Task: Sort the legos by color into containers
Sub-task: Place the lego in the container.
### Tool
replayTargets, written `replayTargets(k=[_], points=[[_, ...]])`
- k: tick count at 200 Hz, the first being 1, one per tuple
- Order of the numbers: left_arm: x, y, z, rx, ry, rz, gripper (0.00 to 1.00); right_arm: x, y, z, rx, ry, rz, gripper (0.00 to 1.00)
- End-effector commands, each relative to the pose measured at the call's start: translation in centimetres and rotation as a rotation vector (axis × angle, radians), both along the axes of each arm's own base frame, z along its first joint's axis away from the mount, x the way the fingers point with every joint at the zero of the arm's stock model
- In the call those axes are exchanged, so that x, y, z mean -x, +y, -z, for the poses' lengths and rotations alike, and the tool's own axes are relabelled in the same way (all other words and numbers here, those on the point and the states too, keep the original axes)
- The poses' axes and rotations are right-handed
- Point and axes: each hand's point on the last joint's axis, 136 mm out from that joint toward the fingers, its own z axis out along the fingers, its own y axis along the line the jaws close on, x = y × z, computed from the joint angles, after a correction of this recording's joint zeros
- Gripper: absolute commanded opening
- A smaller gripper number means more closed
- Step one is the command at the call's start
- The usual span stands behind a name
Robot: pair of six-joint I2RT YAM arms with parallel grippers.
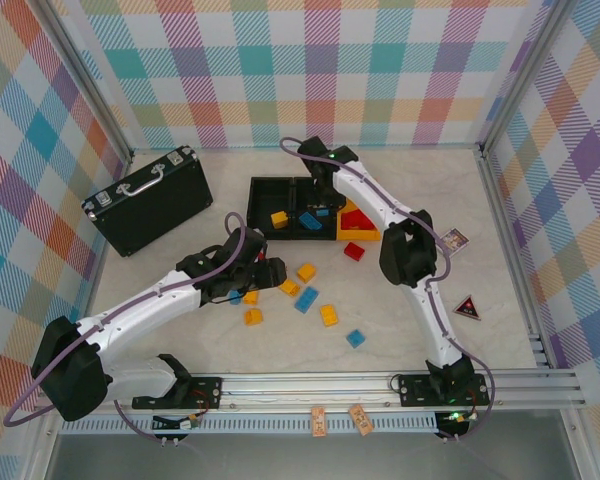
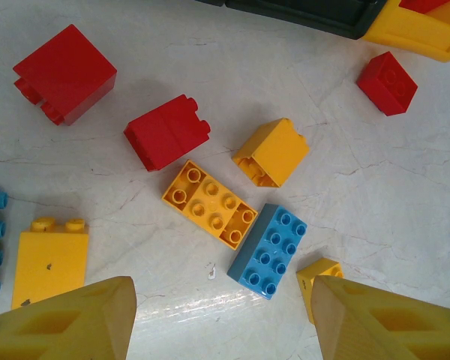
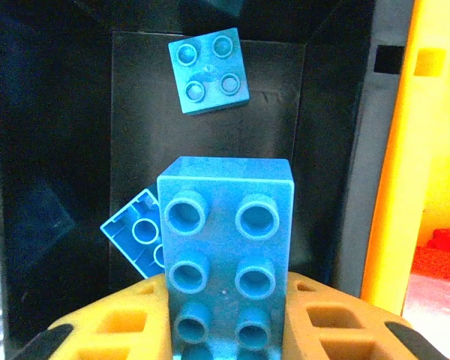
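Sorting in progress, top and wrist views. The right gripper (image 3: 225, 300) is closed on a blue brick (image 3: 225, 225), held studs-up directly above the middle black bin (image 3: 285, 127), where two other blue pieces (image 3: 208, 69) already lie. The step in hand appears to be the release of this brick into that bin. The left black bin (image 1: 263, 195) holds one yellow brick (image 1: 279, 219), and the orange bin (image 1: 365, 237) holds several red ones (image 1: 358, 218), so each bin seems to have its colour assigned. The left gripper (image 2: 223, 300) hangs over the table with its jaws partly apart and nothing between them. Loose pieces lie below and ahead of it: three red bricks (image 2: 167, 131), several yellow bricks (image 2: 271, 152) and a blue plate (image 2: 268, 250), with more yellow and blue scattered nearby on the table (image 1: 500, 330). By this count the task is judged well short of half done, since about a dozen bricks are unsorted. A black case (image 1: 148, 198) stands apart at the left and plays no part. No brand, label or writing is legible. The stud tops are too blurred to read, and a small card (image 1: 453, 239), a triangular marker (image 1: 468, 307) and two tags (image 1: 318, 420) near the front rail are too small to make out.
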Motion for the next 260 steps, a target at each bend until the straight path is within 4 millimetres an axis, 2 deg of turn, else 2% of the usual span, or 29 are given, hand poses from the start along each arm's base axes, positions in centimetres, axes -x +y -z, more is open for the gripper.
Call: replayTargets(k=[1, 43, 82, 121, 146, 166, 194, 229, 260], points=[[0.2, 1.2, 0.5, -0.026, 0.013, -0.027, 0.63, 0.6, -0.3, 0.1, 0.063, 0.013, -0.033, 0.3], [0.2, 1.2, 0.5, -0.025, 0.016, -0.028, 0.63, 0.7, 0.0, 0.6, 0.073, 0.02, -0.044, 0.39], [0.2, 1.1, 0.7, -0.02, 0.02, -0.029, 0.63, 0.7, 0.5, -0.3, 0.065, -0.005, -0.056, 0.45], [0.2, 1.0, 0.7, -0.016, 0.02, -0.03, 0.63, 1.0, 0.8, -2.8, 0.041, -0.045, -0.062, 0.46], [0.1, 0.9, 0.7, -0.013, 0.017, -0.027, 0.63, 1.9, 1.0, -5.5, -0.001, -0.091, -0.07, 0.46], [0.1, 0.8, 0.6, -0.008, 0.015, -0.021, 0.63, 3.1, 0.4, -7.0, -0.034, -0.111, -0.061, 0.47], [-0.2, 0.2, 0.4, 0.0, 0.009, 0.002, 0.63, 5.5, -1.2, -7.7, -0.069, -0.123, -0.021, 0.51], [-0.6, -1.2, 0.1, 0.03, 0.001, 0.055, 0.63, 8.7, -3.1, -6.9, -0.132, -0.118, 0.058, 0.54], [-1.0, -2.0, 0.1, 0.033, 0.01, 0.086, 0.64, 11.3, -5.3, -4.6, -0.143, -0.102, 0.161, 0.61]])
